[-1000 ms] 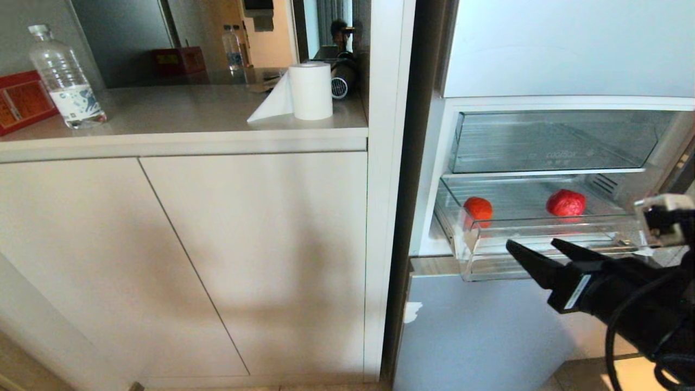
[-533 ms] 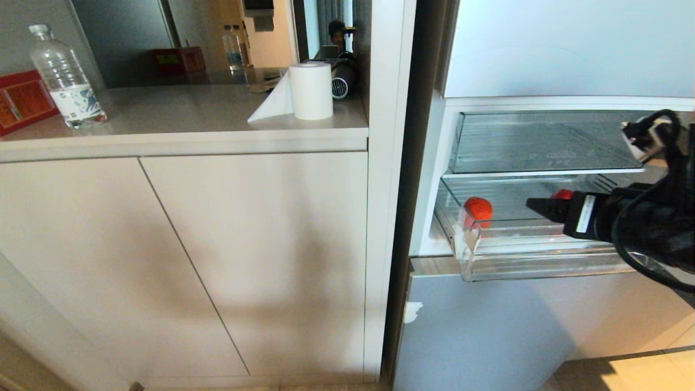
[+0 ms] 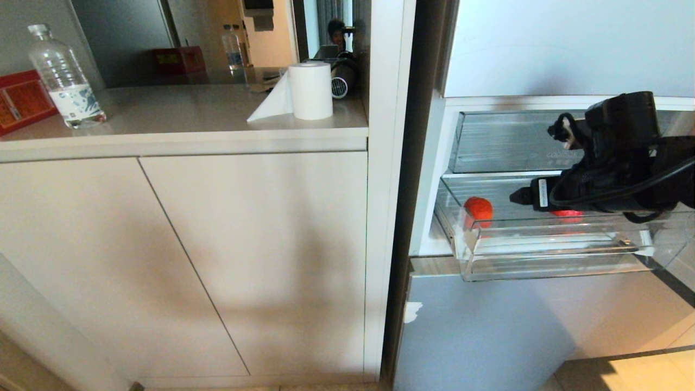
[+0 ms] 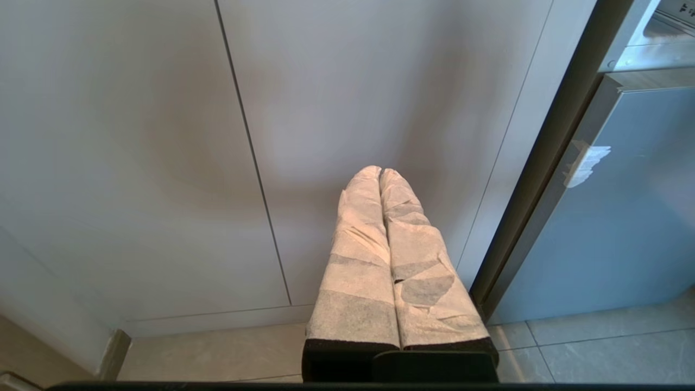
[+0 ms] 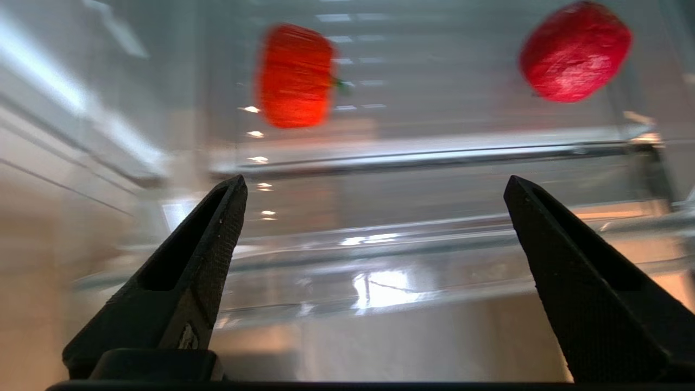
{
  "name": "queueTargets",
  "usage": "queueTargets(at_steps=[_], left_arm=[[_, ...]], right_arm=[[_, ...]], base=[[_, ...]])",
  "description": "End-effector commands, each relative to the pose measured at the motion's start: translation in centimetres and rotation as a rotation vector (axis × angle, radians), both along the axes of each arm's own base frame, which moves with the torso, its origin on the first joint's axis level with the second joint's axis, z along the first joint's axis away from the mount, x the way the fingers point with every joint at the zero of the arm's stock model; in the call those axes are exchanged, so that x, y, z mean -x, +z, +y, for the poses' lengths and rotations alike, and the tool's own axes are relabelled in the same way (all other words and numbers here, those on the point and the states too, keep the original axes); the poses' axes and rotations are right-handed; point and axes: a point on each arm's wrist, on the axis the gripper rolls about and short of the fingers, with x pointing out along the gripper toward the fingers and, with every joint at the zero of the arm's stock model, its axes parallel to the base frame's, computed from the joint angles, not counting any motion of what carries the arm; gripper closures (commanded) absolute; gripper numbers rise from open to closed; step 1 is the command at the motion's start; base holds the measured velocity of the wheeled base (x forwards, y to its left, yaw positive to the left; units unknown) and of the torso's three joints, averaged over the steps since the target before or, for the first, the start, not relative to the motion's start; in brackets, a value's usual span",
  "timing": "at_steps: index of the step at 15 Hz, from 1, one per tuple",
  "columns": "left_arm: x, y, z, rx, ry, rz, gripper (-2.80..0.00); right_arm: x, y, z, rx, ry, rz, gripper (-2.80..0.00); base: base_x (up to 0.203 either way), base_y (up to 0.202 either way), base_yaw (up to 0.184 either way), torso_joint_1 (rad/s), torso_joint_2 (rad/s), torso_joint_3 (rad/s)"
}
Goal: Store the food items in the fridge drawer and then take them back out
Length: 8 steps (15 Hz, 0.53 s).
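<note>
- Left end effector [image 4: 380, 176]: fingers pressed together, parked low before the cabinet doors [image 4: 163, 136].
- Right end effector [image 5: 374, 190]: fingers wide apart, empty, level over the drawer [image 3: 543, 255] front lip.
- In the pulled-out drawer: two red lumps, one [image 3: 478, 209] left, one [image 5: 575, 51] right, well apart.

The pulled-out clear fridge drawer [image 3: 543, 255] carries two red food items on its ribbed floor: one [image 3: 478, 209] near its left wall, the other [image 5: 575, 51] well apart toward the right. Beside the fridge, a pale countertop [image 3: 179, 117] bears a water bottle [image 3: 66, 79], a paper-towel roll [image 3: 310, 90] and a red box [image 3: 19, 102].
</note>
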Motion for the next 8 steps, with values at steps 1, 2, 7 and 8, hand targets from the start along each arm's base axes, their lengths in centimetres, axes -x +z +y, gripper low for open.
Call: queueTargets(at_steps=[1,2,7,8], left_arm=[[0.0,0.0,0.0,0.0,0.0,0.001,0.0],[0.0,0.0,0.0,0.0,0.0,0.003,0.0],[0.0,0.0,0.0,0.0,0.0,0.003,0.0],[0.0,0.0,0.0,0.0,0.0,0.002,0.0]], right_arm=[[-2.1,-1.3,-0.4,0.015,-0.009,0.088,-2.8],[-3.0,-2.0,-0.9,0.012,-0.011,0.125,-2.8],[-4.5,-4.2,-1.6,-0.045,0.012,0.236,-2.8],[-3.9,-4.0,-1.9,-0.085,0.021,0.276,-2.8]], base=[[0.0,0.0,0.0,0.0,0.0,0.0],[0.0,0.0,0.0,0.0,0.0,0.0],[0.0,0.0,0.0,0.0,0.0,0.0],[0.0,0.0,0.0,0.0,0.0,0.0]])
